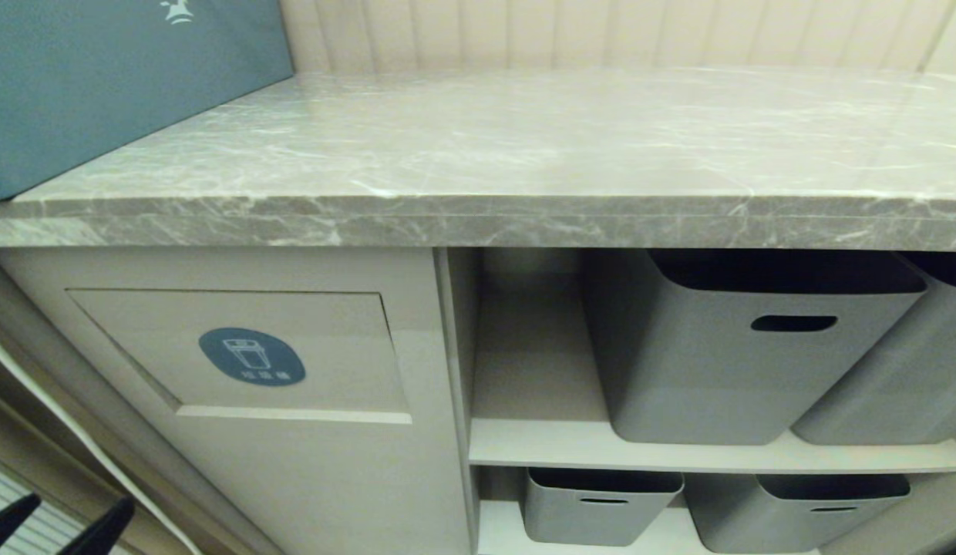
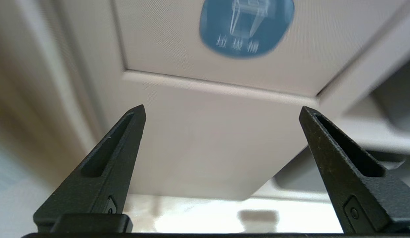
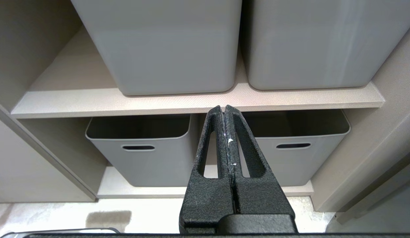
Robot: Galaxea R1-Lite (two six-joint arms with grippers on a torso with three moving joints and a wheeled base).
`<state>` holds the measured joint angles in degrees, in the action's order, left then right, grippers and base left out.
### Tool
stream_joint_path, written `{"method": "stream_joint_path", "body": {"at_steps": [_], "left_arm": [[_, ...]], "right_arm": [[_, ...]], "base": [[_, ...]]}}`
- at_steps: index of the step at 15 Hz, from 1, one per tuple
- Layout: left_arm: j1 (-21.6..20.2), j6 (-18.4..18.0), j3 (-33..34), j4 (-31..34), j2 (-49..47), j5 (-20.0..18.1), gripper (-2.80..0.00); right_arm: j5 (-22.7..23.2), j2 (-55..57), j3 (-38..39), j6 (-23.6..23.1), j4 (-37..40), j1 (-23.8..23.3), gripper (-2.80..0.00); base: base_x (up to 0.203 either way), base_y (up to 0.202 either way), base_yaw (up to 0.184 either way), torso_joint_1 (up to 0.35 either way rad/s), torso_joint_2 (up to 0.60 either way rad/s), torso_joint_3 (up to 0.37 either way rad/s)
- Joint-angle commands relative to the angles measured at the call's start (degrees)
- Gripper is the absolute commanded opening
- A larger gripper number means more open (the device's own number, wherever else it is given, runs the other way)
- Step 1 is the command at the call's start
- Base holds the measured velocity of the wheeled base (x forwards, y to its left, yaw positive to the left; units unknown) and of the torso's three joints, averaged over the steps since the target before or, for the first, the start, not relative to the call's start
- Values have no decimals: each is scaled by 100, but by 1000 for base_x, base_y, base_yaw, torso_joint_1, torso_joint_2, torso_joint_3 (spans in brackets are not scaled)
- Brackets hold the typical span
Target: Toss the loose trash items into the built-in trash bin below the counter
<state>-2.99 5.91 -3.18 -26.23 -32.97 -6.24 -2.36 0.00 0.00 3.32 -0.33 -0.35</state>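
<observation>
From the head, the built-in trash bin [image 1: 239,354] sits under the counter [image 1: 478,223], its blue sticker [image 1: 251,356] showing a white bin icon (small writing unreadable). Grey tubs [image 1: 748,347] fill the shelves beside it.

Left wrist: the left gripper [image 2: 222,110] is spread wide and empty below the flap.

Right wrist: the right gripper [image 3: 224,109] is pressed together, facing the tubs.

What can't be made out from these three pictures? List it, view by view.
- Head view: the inside of the built-in trash bin, hidden behind its flap; the teal-blue box and the left hand, both cut off by the frame edge.
- Left wrist view: the blue sticker, blurred, its top cropped.
- Right wrist view: the upper grey tubs, their tops cut off.
- The loose trash items: in no view.
</observation>
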Motion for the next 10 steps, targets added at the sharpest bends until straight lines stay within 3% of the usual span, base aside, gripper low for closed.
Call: {"method": "stream_joint_path", "body": {"at_steps": [1,3,5,8,10], "left_arm": [[-97,-180,107,664,1481,34,0],[-189,-511,272,1285,1741,171,0],[-102,-589,316,2172,1704,223,0],[198,-460,318,2254,2019,275,0],[257,-455,319,2257,2812,281,0]], "right_arm": [[-1,0,9,-2,-2,0,-280],[-1,0,9,2,-2,0,-280],[-1,0,9,2,-2,0,-280],[-1,0,9,2,-2,0,-280],[-1,0,9,2,-2,0,-280]], "base": [[0,0,0,0,0,0],[0,0,0,0,0,0],[0,0,0,0,0,0],[0,0,0,0,0,0],[0,0,0,0,0,0]]}}
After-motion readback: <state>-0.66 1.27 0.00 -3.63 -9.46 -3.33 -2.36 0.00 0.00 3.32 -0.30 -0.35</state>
